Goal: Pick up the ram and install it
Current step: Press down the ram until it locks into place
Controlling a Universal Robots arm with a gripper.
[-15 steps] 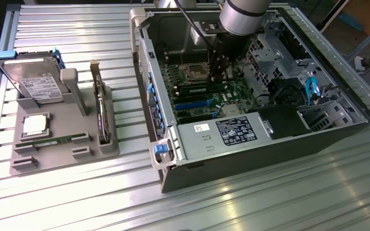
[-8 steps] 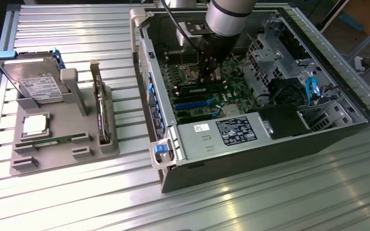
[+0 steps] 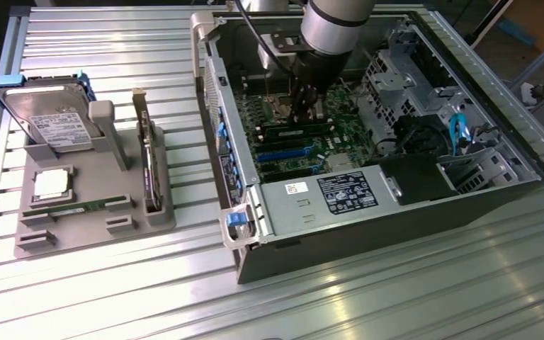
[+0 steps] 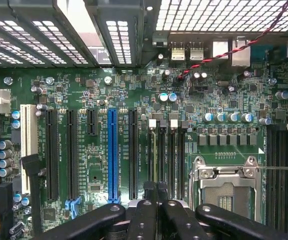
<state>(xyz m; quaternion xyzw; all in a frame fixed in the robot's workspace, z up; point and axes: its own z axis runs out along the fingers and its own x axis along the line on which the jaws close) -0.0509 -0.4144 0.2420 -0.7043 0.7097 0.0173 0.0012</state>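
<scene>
Hand (image 3: 302,117) presses a thin green ram (image 3: 291,132) into the motherboard (image 3: 333,134).

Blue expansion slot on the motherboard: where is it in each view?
Exterior view: blue slot mid-motherboard in the open case, just below the gripper in the picture.
Wrist view: blue slot among the black slots, one end near the gripper.
Shared landmark: the gripper.

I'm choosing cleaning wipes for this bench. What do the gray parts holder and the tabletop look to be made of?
The parts holder looks like matte gray plastic: dull, uniform, no glare, possibly printed. The tabletop looks like bare brushed aluminium: ribbed silver slats with bright streaky reflections.
</scene>
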